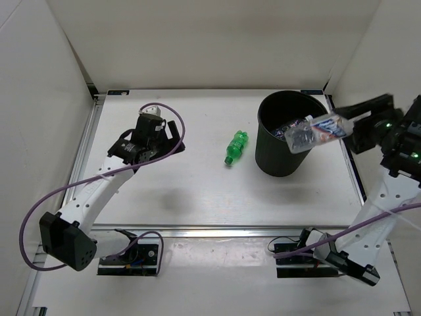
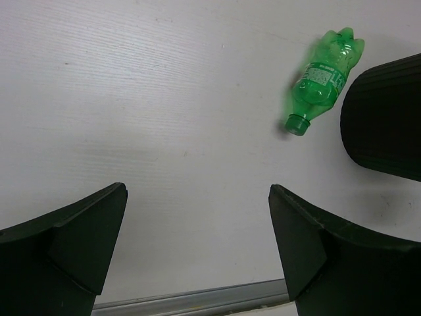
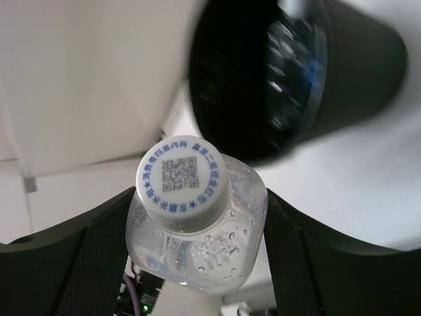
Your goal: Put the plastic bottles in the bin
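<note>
A clear bottle with a blue-and-white label (image 1: 317, 130) hangs tilted over the right rim of the black bin (image 1: 276, 163), base towards the bin's mouth, white cap (image 3: 181, 183) towards the wrist. The right claw (image 1: 348, 126) pinches it by the shoulder, just below the cap. Inside the bin, clear and blue shapes show (too blurred to name). The green bottle (image 1: 235, 147) lies on its side on the counter (image 1: 197, 191), just left of the bin and not touching it. Well to the left, the left claw (image 2: 197, 217) hangs above bare counter, fingers spread wide, holding nothing
</note>
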Tool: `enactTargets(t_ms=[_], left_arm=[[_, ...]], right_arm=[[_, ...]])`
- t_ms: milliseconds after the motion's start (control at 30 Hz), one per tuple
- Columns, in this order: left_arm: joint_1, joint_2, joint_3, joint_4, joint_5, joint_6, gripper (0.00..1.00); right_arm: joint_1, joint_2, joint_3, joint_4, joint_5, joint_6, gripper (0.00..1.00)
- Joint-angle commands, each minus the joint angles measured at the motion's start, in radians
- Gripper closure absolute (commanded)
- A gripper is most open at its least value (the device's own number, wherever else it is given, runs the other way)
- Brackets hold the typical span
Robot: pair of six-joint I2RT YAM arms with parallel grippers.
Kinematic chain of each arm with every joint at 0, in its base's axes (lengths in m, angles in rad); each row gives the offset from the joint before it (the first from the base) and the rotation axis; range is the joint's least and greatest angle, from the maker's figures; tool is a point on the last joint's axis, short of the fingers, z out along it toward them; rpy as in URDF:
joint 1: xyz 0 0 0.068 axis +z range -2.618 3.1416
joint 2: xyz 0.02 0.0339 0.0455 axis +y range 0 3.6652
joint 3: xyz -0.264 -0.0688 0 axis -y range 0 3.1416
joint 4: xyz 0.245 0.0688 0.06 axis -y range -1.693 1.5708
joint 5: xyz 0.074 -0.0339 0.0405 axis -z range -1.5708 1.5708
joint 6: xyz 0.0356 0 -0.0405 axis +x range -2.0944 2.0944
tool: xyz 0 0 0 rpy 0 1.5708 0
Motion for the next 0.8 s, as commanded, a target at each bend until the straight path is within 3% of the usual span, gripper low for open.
enactTargets(t_ms=[0,133,267,300,333,433,567,767], left_arm=[[0.004,0.001,0.043,0.000,-0.010,-0.012,0.00],[0.004,0.027,0.043,0.061,0.038,-0.012,0.00],[-0.020,0.118,0.065,0.100,0.084,-0.021,0.00],[-0.029,0.140,0.104,0.110,0.084,-0.021,0.00],[-0.042,0.163,0.129,0.110,0.084,0.002,0.00],[-0.091,0.269,0.253,0.121,0.073,0.040,0.00],[-0.103,0.401,0.394,0.139,0.136,0.068,0.00],[-0.117,0.645,0.568,0.211,0.430,0.118,0.00]], right_arm=[[0.028,0.114,0.176,0.108,0.048,0.018,0.52],[0.158,0.191,0.187,0.286,0.227,-0.029,0.40],[0.295,0.332,0.256,0.297,0.378,-0.129,0.28],[0.335,0.349,0.256,0.309,0.378,-0.150,0.11],[0.350,0.384,0.296,0.289,0.378,-0.165,0.00],[0.377,0.381,0.338,0.223,0.444,-0.166,0.00],[0.377,0.225,0.172,0.283,0.476,-0.176,0.00],[0.312,0.035,-0.015,0.295,0.386,-0.176,0.00]])
